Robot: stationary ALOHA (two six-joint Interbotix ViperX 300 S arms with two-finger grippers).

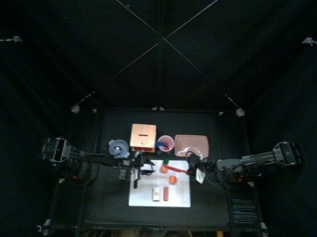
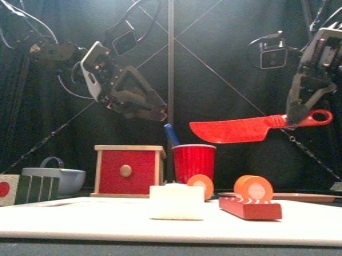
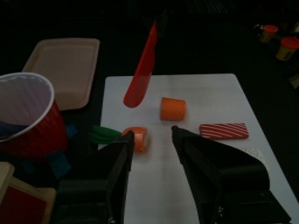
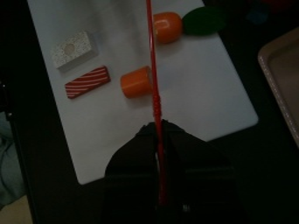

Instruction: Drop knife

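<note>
The knife (image 2: pixel 241 127), a slim red utensil, hangs level in the air above the white board (image 3: pixel 216 96). Its blade points toward the left arm. My right gripper (image 2: pixel 305 110) is shut on the handle end. In the right wrist view the knife (image 4: pixel 151 70) runs straight out from between the jaws, over the board. The left wrist view has the knife (image 3: pixel 142 61) above the board's far edge. My left gripper (image 2: pixel 134 100) hangs open and empty above the white board, apart from the knife.
On the board lie two orange carrot slices (image 3: pixel 173 108), a salmon sushi piece (image 3: pixel 222 131), a white block (image 2: pixel 175 200) and a green piece (image 3: pixel 105 133). A red box (image 2: pixel 127 170) stands to the left. A pink tray (image 3: pixel 65 66) lies to the right of the cup.
</note>
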